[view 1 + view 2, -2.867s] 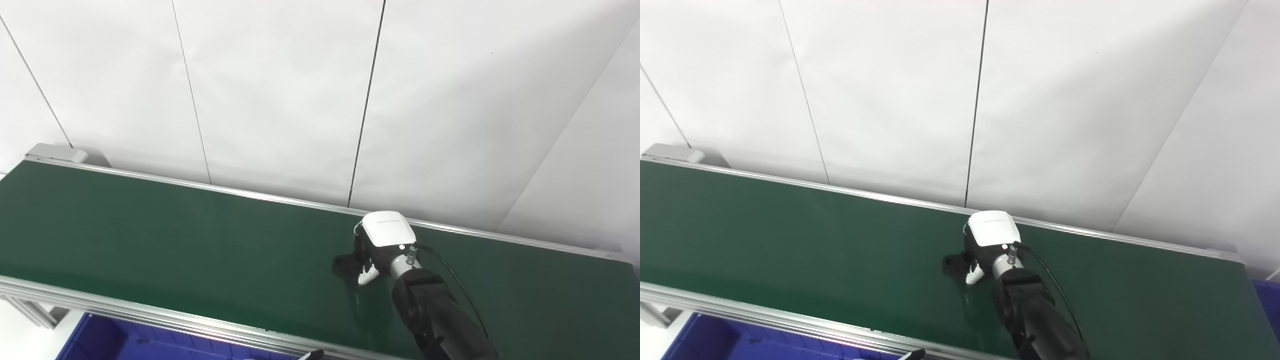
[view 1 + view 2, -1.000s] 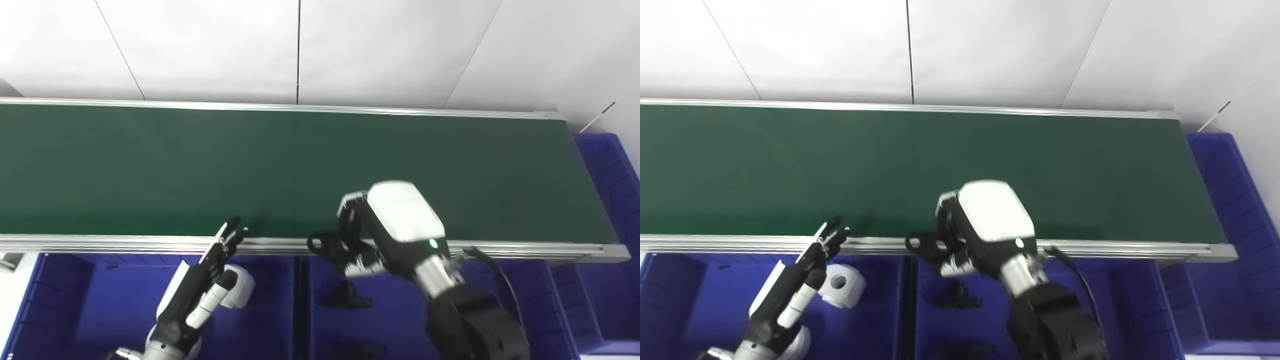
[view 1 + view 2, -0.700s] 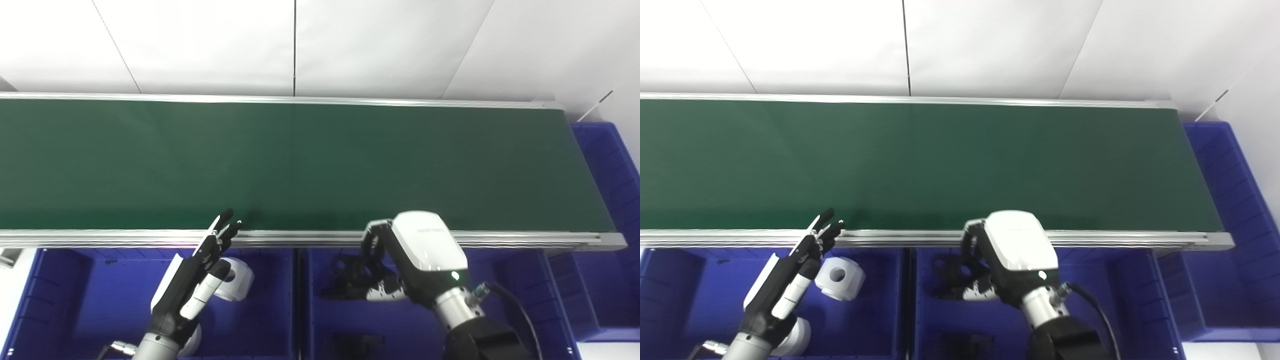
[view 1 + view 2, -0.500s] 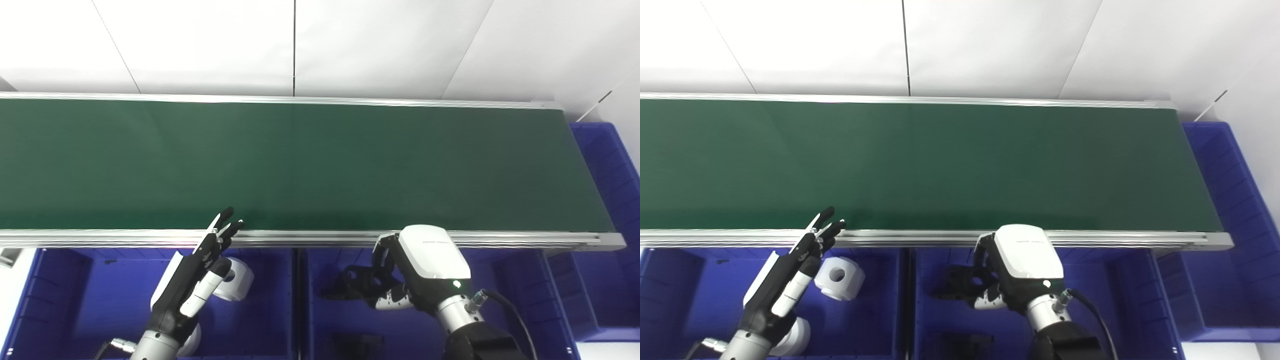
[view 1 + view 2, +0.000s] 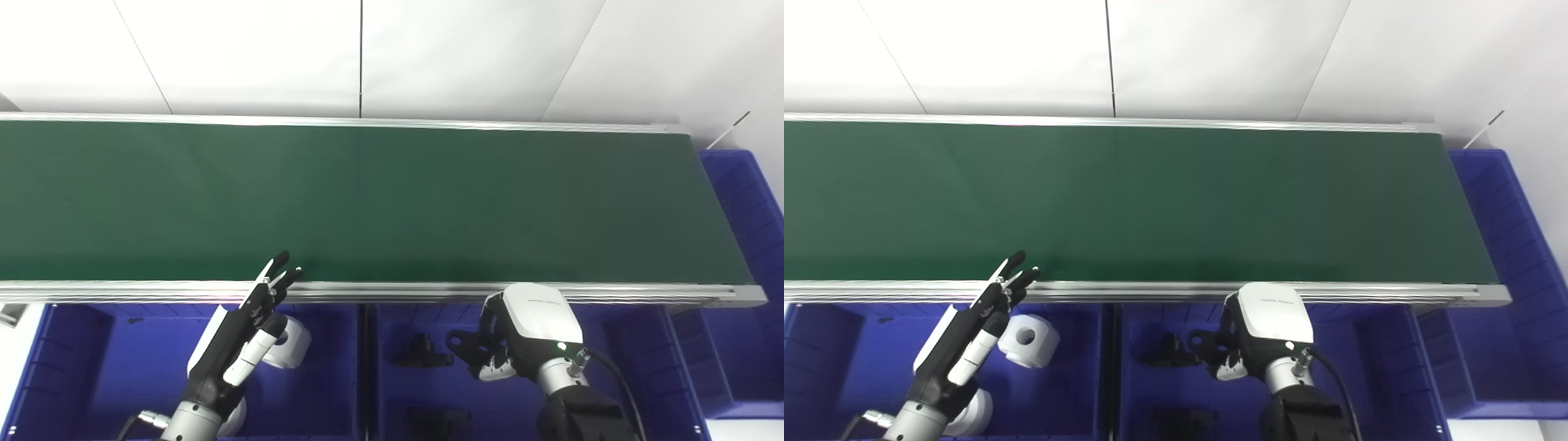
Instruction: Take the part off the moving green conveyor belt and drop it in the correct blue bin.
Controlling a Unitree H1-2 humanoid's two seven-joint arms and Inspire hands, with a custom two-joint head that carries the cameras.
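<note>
Right hand (image 5: 520, 334) sat lower center-right over the middle blue bin (image 5: 612, 373), white glossy back up, fingers curled around a black ringed part (image 5: 460, 343), thumb white-tipped. Left hand (image 5: 236, 343) at lower left was tilted up, fingers straight and spread, holding nothing. Tiny grey print on the right hand's shell was unreadable. Another black part (image 5: 422, 355) lay in that bin; white cylinder (image 5: 1029, 340) in the left bin (image 5: 821, 367). Matte green conveyor belt (image 5: 367, 202) was bare.
</note>
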